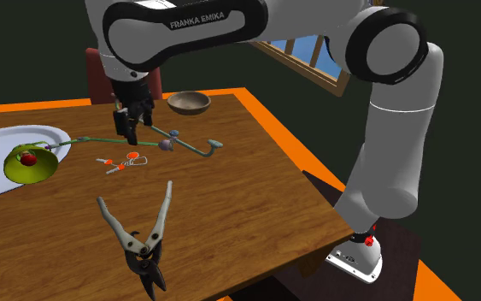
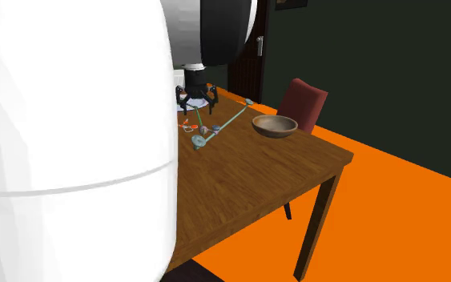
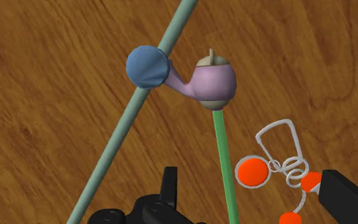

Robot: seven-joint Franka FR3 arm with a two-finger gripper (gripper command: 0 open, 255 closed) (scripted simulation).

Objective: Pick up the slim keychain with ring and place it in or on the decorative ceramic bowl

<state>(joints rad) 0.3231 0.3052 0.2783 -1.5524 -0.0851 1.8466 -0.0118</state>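
approach | pincer (image 3: 247, 194) released, over counter (image 1: 230, 197) | I'd nudge it until keychain (image 3: 290, 169) centres between fingers (image 3: 346, 197), clear of the green rod (image 3: 224, 153), then descend; bowl (image 1: 188, 103) comes after

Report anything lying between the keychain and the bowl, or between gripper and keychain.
A jointed arm of thin rods lies on the table between keychain and bowl; it is low, so a lifted carry probably clears it. Nothing covers the keychain, though the green rod runs close beside it, under the open gripper.
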